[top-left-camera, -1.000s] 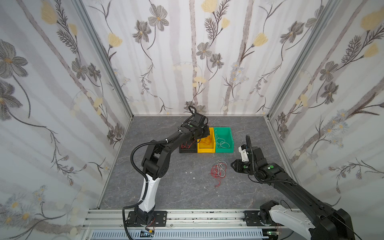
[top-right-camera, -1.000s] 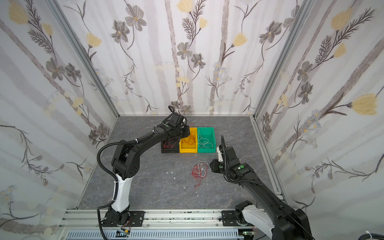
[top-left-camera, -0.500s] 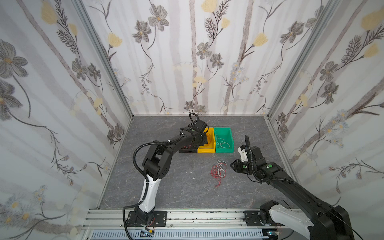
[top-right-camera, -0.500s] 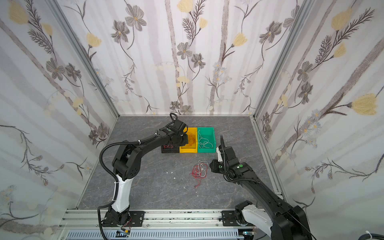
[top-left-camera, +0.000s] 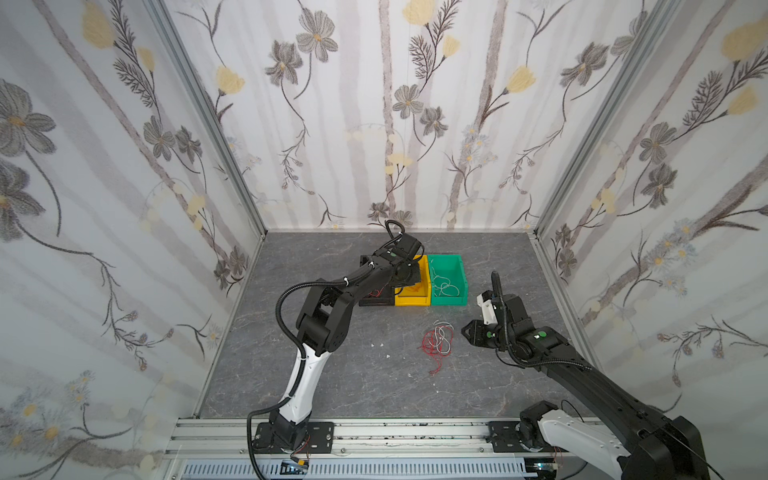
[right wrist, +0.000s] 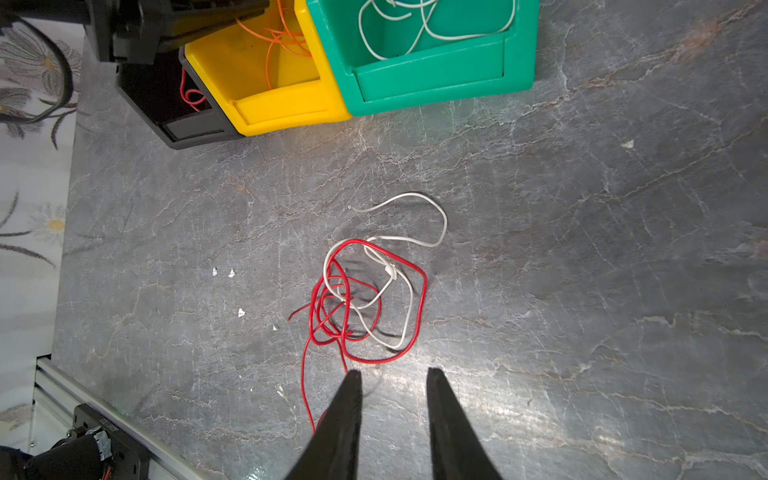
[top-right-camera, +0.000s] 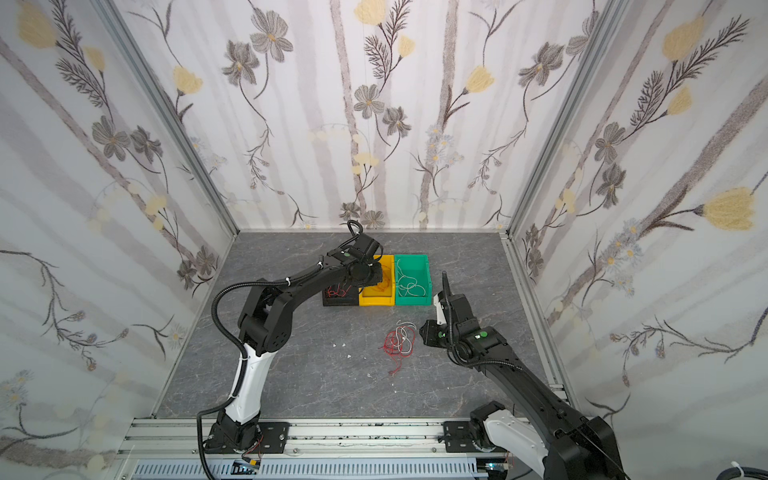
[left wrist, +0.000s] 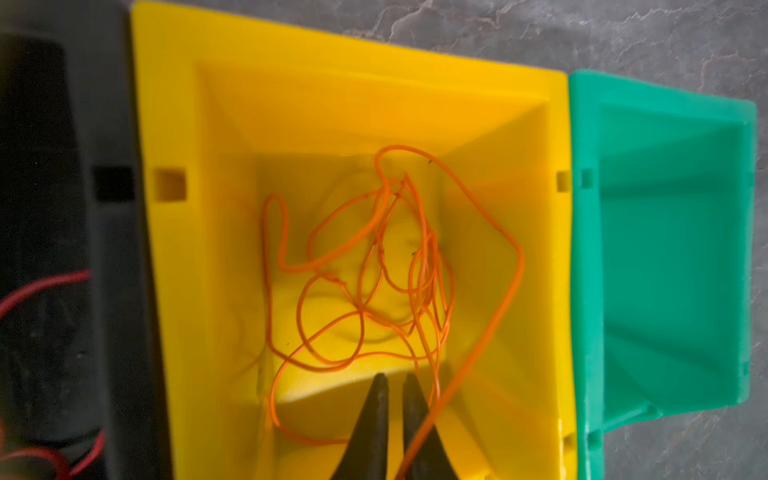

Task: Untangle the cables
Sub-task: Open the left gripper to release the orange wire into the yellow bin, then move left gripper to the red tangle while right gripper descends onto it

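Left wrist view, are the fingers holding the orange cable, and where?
Nothing seems held: the left gripper has its fingers slightly apart, gap empty; the orange cable only drapes across one finger.

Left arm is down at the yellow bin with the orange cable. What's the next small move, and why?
Probably open the left gripper a little wider and lift it straight up. Its jaws are only narrowly parted over the yellow bin, the orange cable already lies coiled inside, and one strand leans against the gripper, so a sideways exit might drag it out.
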Controlling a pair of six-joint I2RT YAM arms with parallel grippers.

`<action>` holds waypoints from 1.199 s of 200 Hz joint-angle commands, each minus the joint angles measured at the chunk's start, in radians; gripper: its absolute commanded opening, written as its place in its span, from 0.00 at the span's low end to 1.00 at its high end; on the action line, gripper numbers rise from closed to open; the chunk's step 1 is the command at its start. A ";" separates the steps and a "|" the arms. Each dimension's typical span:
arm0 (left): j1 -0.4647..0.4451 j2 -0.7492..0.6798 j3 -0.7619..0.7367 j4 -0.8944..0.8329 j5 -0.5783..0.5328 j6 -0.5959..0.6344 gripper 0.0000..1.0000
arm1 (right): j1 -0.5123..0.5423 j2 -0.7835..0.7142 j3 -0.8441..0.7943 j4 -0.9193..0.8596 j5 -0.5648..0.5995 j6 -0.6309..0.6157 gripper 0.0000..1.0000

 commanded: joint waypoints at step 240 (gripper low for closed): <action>-0.036 -0.575 -0.704 0.370 0.295 -0.011 0.61 | 0.086 0.214 0.031 0.183 -0.101 0.092 0.36</action>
